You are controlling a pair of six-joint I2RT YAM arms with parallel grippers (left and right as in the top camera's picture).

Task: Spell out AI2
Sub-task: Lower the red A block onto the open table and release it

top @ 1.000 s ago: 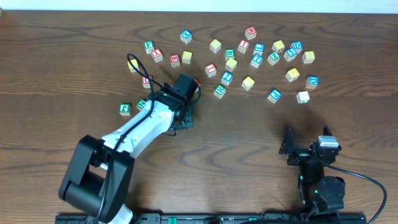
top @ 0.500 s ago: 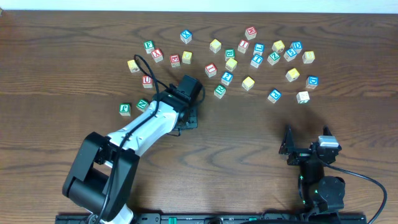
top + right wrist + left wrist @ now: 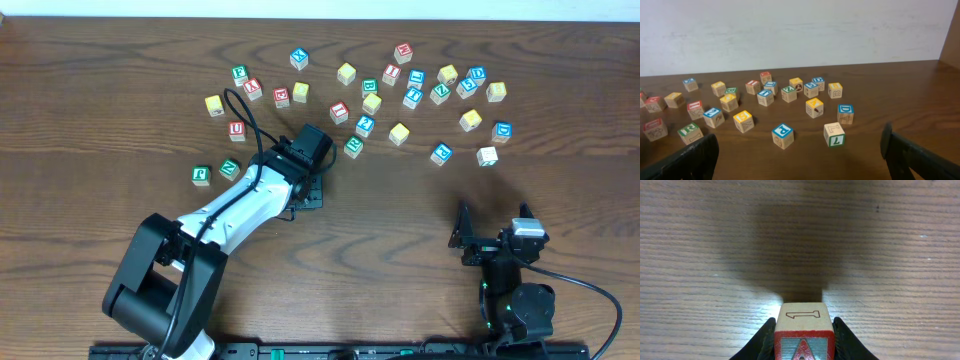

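One arm [image 3: 235, 208] stretches forward, left end effector [image 3: 803, 341] clamping A cube [image 3: 803, 322]; right end effector [image 3: 800, 157] gapes empty.

Red "A" — cube [image 3: 803, 330] front face

The right arm's 2 dark fingers [image 3: 687, 161] sit in the bottom corners, spread wide and gripping nothing. Ahead, lettered cubes lie scattered over the brown wooden surface [image 3: 880, 95] in front of a white wall [image 3: 800, 30]. Nearest stand a blue-topped cube [image 3: 783, 136] and, to its right, a pale cube with green print [image 3: 834, 134]. Behind these sit a blue "D" cube [image 3: 845, 113] and a yellow-topped cube [image 3: 743, 121].
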